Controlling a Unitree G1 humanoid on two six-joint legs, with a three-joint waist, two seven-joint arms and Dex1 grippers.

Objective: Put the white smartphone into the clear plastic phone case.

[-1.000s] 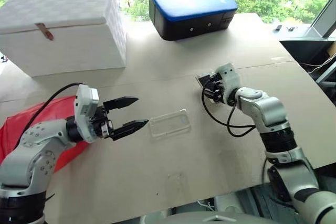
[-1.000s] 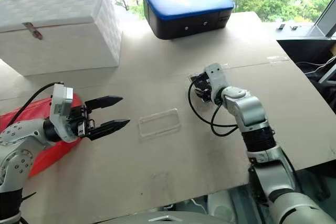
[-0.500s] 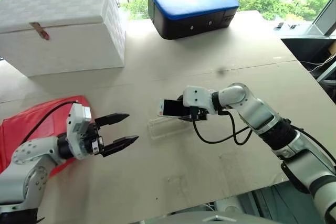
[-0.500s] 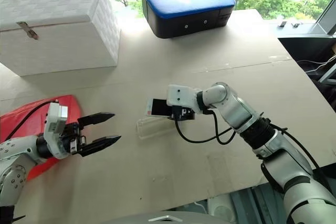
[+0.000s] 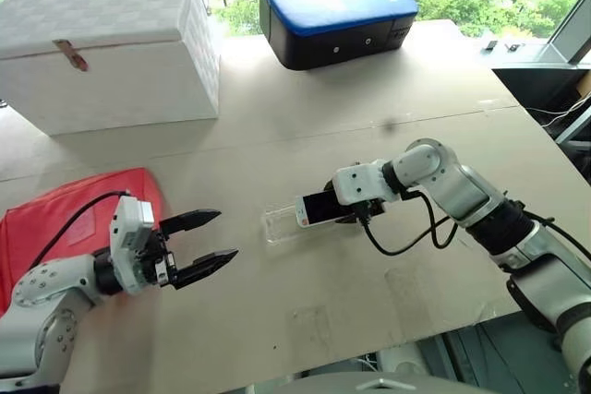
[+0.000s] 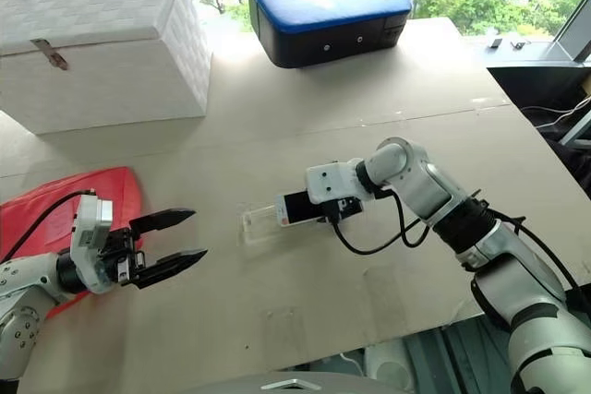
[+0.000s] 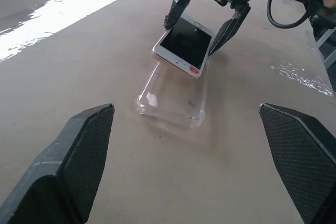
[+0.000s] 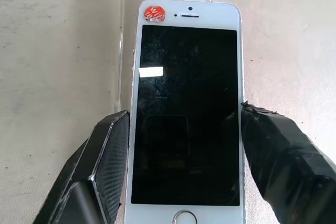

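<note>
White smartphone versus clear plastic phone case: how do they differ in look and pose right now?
The white smartphone is opaque, with a black screen and white bezels; the clear plastic phone case is see-through, showing mostly glossy edges. The smartphone is pinched at its long edges by the right tool and tilted, its stickered end low over the case; the case lies flat on the table, ungripped. Both are phone-sized rectangles with rounded corners.

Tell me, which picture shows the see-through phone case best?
The left wrist view: the clear plastic phone case lies whole on the table, its glossy rim and rounded corners plain, the white smartphone tilted over its far end. Both eye views show only a faint outline beside the phone. The right wrist view shows just thin edges past the phone's top.
</note>
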